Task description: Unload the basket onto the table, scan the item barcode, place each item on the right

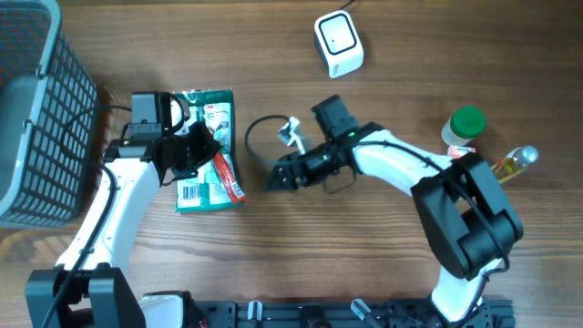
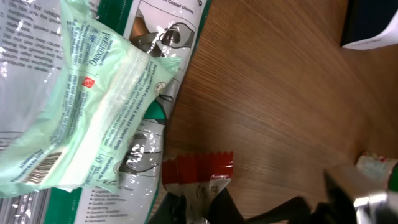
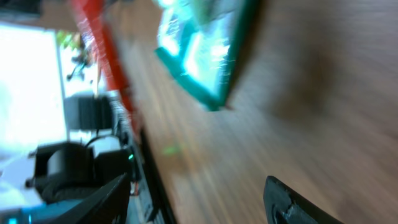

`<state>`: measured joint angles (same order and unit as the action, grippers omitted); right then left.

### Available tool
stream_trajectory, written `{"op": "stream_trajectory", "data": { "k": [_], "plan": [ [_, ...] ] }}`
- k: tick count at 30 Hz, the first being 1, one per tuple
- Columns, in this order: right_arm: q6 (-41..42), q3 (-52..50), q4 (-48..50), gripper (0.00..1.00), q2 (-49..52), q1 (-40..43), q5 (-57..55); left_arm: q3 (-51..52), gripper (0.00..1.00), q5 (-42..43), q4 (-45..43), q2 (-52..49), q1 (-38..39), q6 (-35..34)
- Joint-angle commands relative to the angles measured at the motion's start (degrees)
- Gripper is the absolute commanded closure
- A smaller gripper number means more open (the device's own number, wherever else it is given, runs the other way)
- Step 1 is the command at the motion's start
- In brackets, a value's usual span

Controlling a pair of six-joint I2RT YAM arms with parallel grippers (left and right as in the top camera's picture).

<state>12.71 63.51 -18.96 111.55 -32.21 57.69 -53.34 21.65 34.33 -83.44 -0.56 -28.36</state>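
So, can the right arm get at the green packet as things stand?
Probably yes: the right tool is open, close beside the green packet, bare table between. The left tool and red sachet cover only part.

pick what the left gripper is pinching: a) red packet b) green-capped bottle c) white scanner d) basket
a, the left gripper is shut on the end of the red packet, by the green pouch.
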Motion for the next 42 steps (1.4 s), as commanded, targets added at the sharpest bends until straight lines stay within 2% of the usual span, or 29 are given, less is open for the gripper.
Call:
{"op": "stream_trajectory", "data": {
  "k": [1, 4, 7, 16, 21, 22, 25, 26, 28, 29, 30, 32, 33, 34, 35, 37, 38, 39, 42],
  "plan": [
    [-1.66, -0.31, 1.46, 0.30, 0.74, -1.11, 3.76, -1.16, 0.96, 2.34, -0.39, 0.92, -0.07, -2.60],
    [1.90, -0.31, 0.20, 0.23, 0.74, -0.50, -3.72, -1.09, 0.96, 2.32, -0.42, 0.92, 1.66, -2.62],
    [3.98, -0.31, -7.23, 0.19, 0.74, 1.99, -16.24, -1.09, 0.96, 0.70, -0.87, 0.81, 5.31, -4.13],
    [3.96, -0.31, -24.96, 0.13, 0.74, 14.84, -41.42, -1.09, 0.96, -16.90, -7.56, -2.99, 21.16, -10.58],
    [4.00, -0.42, -26.69, 0.10, 0.74, 16.63, -42.60, -1.09, 0.96, -20.33, -12.70, -8.17, 26.34, -12.66],
    [4.00, -0.42, -26.69, 0.09, 0.74, 16.63, -42.40, -1.09, 0.89, -20.55, -13.86, -9.75, 27.06, -12.63],
    [3.98, -0.42, -26.67, 0.09, 0.74, 16.63, -42.42, -1.09, 0.32, -20.50, -15.30, -12.57, 27.67, -12.59],
    [4.00, -0.44, -26.53, 0.09, 0.74, 16.63, -42.42, -1.09, 0.19, -20.50, -15.28, -12.87, 27.67, -12.41],
    [4.04, -0.44, -25.62, 0.09, 0.74, 16.63, -41.35, -1.11, 0.10, -20.46, -15.80, -12.83, 27.61, -10.29],
    [4.07, -0.44, -25.07, 0.09, 0.74, 16.63, -40.61, -1.14, 0.09, -20.48, -16.65, -12.35, 27.58, -6.93],
    [3.98, -0.44, -24.17, 0.00, 0.74, 16.63, -39.26, -1.57, 0.09, -20.46, -16.94, -11.02, 27.19, -1.42],
    [3.96, -0.44, -23.67, 0.00, 0.74, 16.63, -37.46, -2.62, 0.09, -20.59, -15.91, -8.17, 26.08, 3.45],
    [3.98, -0.44, -23.58, 0.15, 0.74, 16.63, -35.71, -3.43, 0.09, -21.27, -14.91, -5.49, 24.76, 4.59],
    [4.00, -0.42, -23.39, 0.50, 0.74, 16.63, -33.75, -4.09, 0.10, -21.55, -14.03, -3.04, 23.28, 5.68],
    [4.02, -0.44, -23.02, 0.96, 0.74, 16.61, -30.71, -4.42, 0.12, -21.57, -13.73, -0.39, 21.09, 6.73],
    [3.93, -0.44, -21.90, 0.96, 0.74, 15.80, -24.57, -4.44, 0.13, -21.57, -13.22, 3.26, 16.39, 6.97],
    [3.96, -0.44, -20.98, 0.96, 0.74, 14.91, -21.84, -4.42, 0.09, -21.57, -12.35, 4.57, 13.46, 6.97],
    [4.00, -0.44, -19.98, 0.96, 0.74, 13.66, -19.85, -4.42, 0.00, -21.57, -11.21, 5.31, 10.67, 6.97],
    [6.54, -0.44, -15.26, 0.96, 0.74, 7.65, -18.21, -4.42, 0.00, -21.53, -8.92, 5.25, 4.20, 6.95]
  ]
}}
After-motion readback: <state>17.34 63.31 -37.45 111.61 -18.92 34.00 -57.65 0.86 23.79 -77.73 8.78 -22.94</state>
